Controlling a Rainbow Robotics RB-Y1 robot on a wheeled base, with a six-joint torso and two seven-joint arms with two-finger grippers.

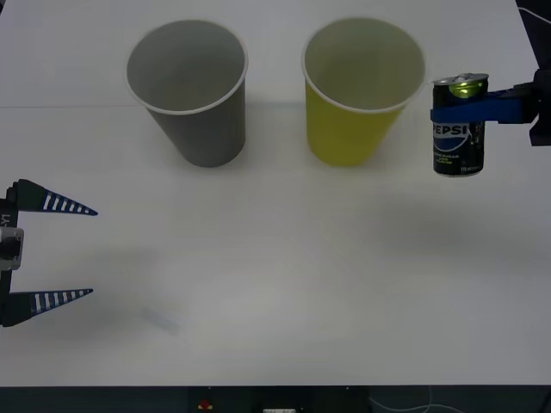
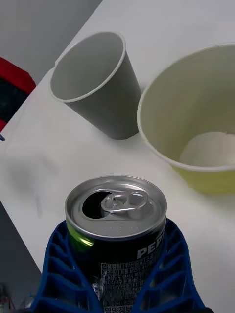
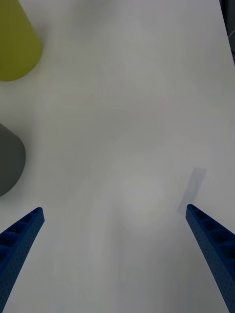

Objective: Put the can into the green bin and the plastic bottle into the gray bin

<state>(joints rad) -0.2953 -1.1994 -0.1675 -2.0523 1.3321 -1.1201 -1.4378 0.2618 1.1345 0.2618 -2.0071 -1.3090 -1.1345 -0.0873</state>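
Gripping the can near its top between the blue ribbed fingers of the right gripper, jaws clamped on its sides, pull-tab end facing up. Holding it upright, beside the rim of the green bin and not yet over the mouth. Standing just beyond, the gray bin, upright on the white table. Idling with jaws wide apart, nothing between them, the left gripper, well above bare table near the left edge.

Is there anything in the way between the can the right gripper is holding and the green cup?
Nothing visible. The right gripper holds the can upright just beside the green bin, whose mouth is open. The gray bin stands on its far side.
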